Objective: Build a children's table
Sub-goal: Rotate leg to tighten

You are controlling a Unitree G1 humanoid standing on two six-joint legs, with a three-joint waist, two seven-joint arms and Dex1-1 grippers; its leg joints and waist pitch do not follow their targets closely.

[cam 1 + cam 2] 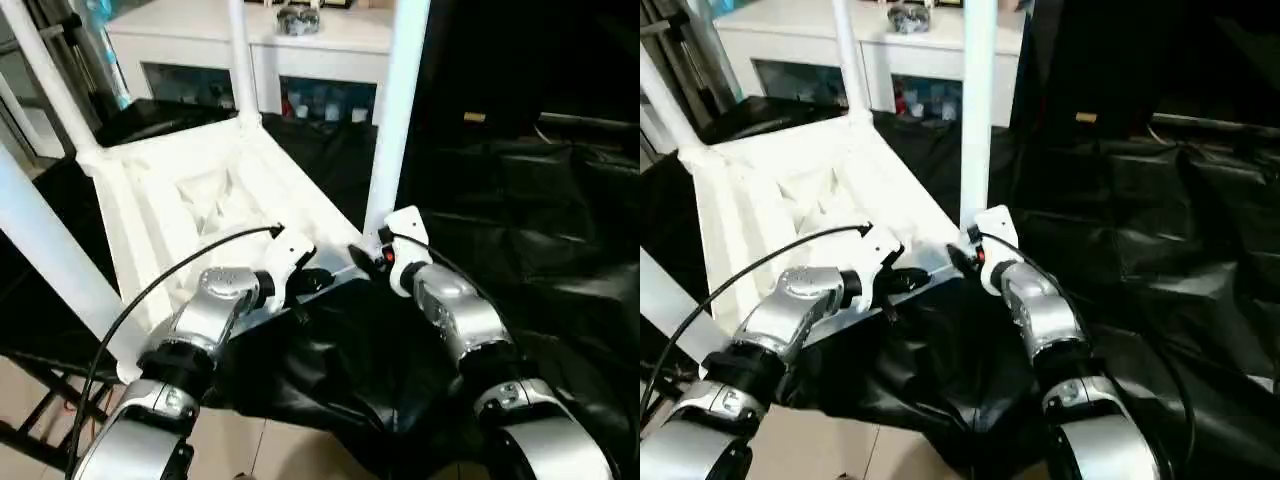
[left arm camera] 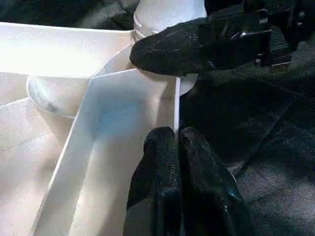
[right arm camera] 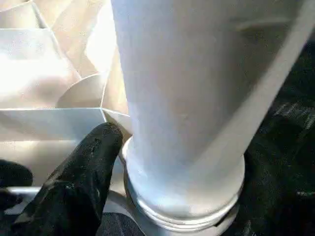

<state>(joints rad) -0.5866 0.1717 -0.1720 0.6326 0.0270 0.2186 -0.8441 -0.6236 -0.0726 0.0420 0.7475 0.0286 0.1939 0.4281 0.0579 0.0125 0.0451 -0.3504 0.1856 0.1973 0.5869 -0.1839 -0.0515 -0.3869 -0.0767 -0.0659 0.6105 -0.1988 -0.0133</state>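
Observation:
The white tabletop (image 1: pixel 200 200) lies upside down, ribs up, on the black-draped work table. Several white legs stand in its corner sockets: one at the near right corner (image 1: pixel 395 110), one at the far corner (image 1: pixel 240 60), and two on the left (image 1: pixel 50 80) (image 1: pixel 40 250). My left gripper (image 2: pixel 178 140) is shut on the thin rim of the tabletop's near edge, close to the near right socket. My right gripper (image 1: pixel 365 255) sits at the foot of the near right leg (image 3: pixel 197 98), just above its socket collar (image 3: pixel 182 206).
Crumpled black drape (image 1: pixel 520 200) covers the work table to the right and in front. A white cabinet (image 1: pixel 300 40) with shelves stands behind. A black cable (image 1: pixel 150 290) arcs from my left wrist. Floor and a dark stand frame (image 1: pixel 30 420) show at lower left.

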